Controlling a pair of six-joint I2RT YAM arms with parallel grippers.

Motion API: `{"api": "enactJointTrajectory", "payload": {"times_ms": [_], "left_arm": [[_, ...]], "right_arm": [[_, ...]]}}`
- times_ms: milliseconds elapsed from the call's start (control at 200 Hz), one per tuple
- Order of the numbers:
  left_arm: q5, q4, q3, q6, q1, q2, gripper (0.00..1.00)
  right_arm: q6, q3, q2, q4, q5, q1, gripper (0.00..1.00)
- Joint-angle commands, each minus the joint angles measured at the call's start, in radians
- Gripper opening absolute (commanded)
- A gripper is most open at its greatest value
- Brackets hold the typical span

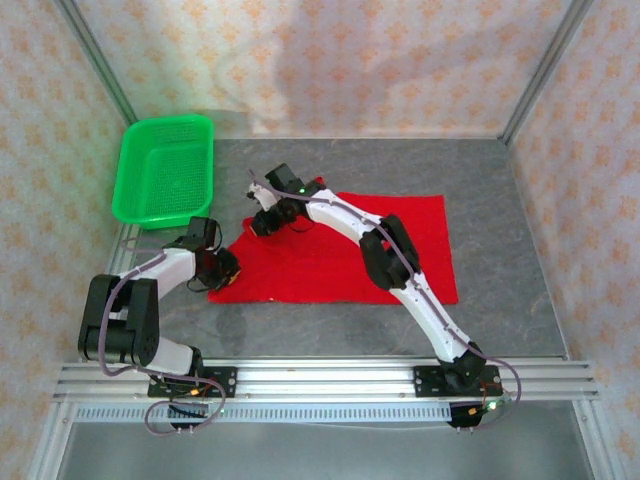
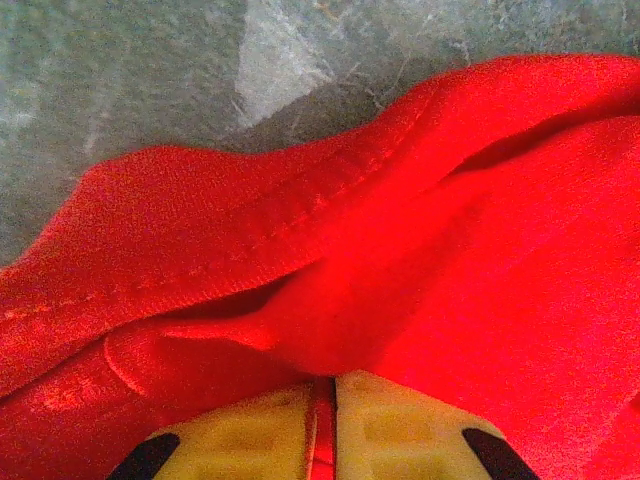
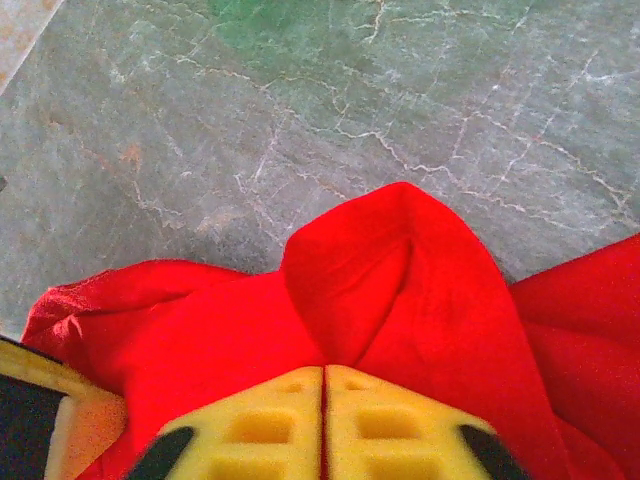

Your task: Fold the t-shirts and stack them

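Top view: red t-shirt [image 1: 340, 255] lies mostly flat mid-table [image 1: 500, 190], long side running 9 to 3 o'clock. Its left end is rumpled and I can't pick out sleeves or collar. The right arm lies diagonally over the shirt and hides a strip from its 5 o'clock edge up to its 10 o'clock corner. Left gripper [image 1: 224, 272] sits at the shirt's 8 o'clock corner and right gripper [image 1: 266, 222] at the 10 o'clock corner. Both wrists block the pinch points from above. Left wrist cam: left gripper [image 2: 322, 400] is clamped, with a thin strip of red cloth caught between the yellow pads [image 2: 250, 435]. A stitched hem of the shirt [image 2: 450, 250] bunches up in folds toward 12 o'clock. Right wrist cam: right gripper [image 3: 323, 395] pads [image 3: 262, 428] are pressed together, with the shirt [image 3: 400, 280] humped up directly in front, so it reads as gripping cloth. How much fabric is between them is hard to tell. A yellow-and-black shape at 8 o'clock is cut off by the frame, so no ID. Green mesh basket [image 1: 165, 121] stands at the table's 10 o'clock, apart from the shirt.
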Motion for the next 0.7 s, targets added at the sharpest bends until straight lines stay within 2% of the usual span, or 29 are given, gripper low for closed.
{"api": "enactJointTrajectory", "payload": {"times_ms": [0, 696], "left_arm": [[-0.024, -0.050, -0.009, 0.018, 0.010, 0.033, 0.13], [-0.056, -0.072, -0.042, 0.031, 0.016, 0.022, 0.13]], "right_arm": [[0.004, -0.010, -0.044, 0.020, 0.034, -0.009, 0.01], [0.105, 0.010, -0.070, 0.033, 0.176, -0.084, 0.00]]}}
